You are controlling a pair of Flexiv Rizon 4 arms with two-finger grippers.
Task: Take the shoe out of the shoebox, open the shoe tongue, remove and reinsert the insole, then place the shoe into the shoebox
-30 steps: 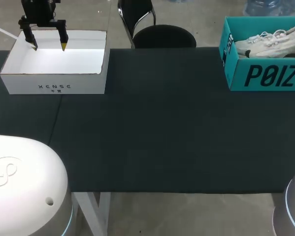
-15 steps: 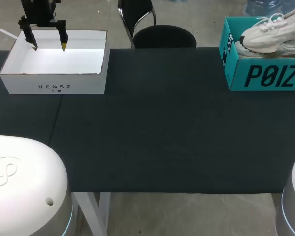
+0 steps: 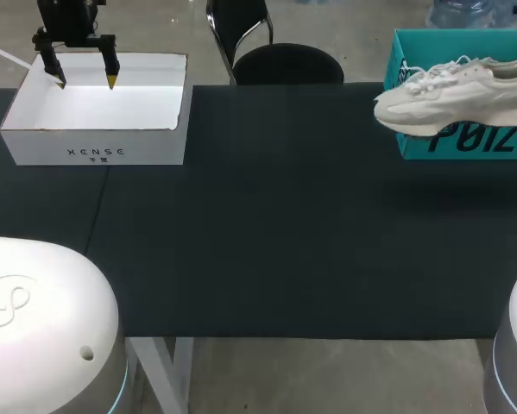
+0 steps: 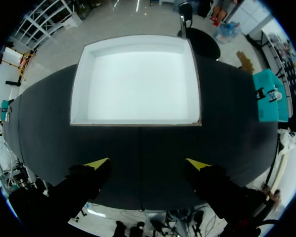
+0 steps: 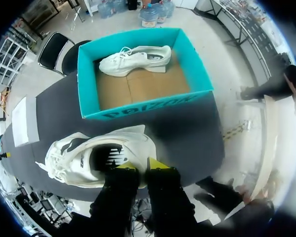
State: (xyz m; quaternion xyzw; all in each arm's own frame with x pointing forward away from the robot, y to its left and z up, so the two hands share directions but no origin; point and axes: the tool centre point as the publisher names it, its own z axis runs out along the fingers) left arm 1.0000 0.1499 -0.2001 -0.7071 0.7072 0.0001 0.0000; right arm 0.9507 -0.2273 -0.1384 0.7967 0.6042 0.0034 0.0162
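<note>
At the far left corner of the desk (image 3: 284, 241) sits an open white cardboard box (image 3: 94, 142), lidless and with nothing inside that I can see. My left hand (image 3: 86, 84) hangs over the far side of that box. Its two yellow-tipped fingers are spread wide with nothing between them, so it is released. From the left wrist camera the left hand (image 4: 148, 164) looks straight down, and the white cardboard box (image 4: 135, 122) lies just ahead of its fingertips with dark desk surface under them. The middle of the desk is plain dark cloth. Toward the far right corner stands the teal shoebox (image 3: 431, 43), open at the top. The white sneaker (image 3: 448, 99) is out of it, held in the air in front of the box's printed side, lying roughly level with its toe pointing toward the left side of the desk. It casts a shadow on the cloth below. From the right wrist camera, my right hand (image 5: 142, 165) is clenched on the sneaker (image 5: 88, 158) at its heel end. The two yellow tips stand close together on either side of the collar, and the shoe's opening and laces stretch away from the fingers. Beyond it, the teal shoebox (image 5: 88, 84) shows a brown cardboard floor. A second white sneaker (image 5: 135, 60) stands upright along the box's far wall.
</note>
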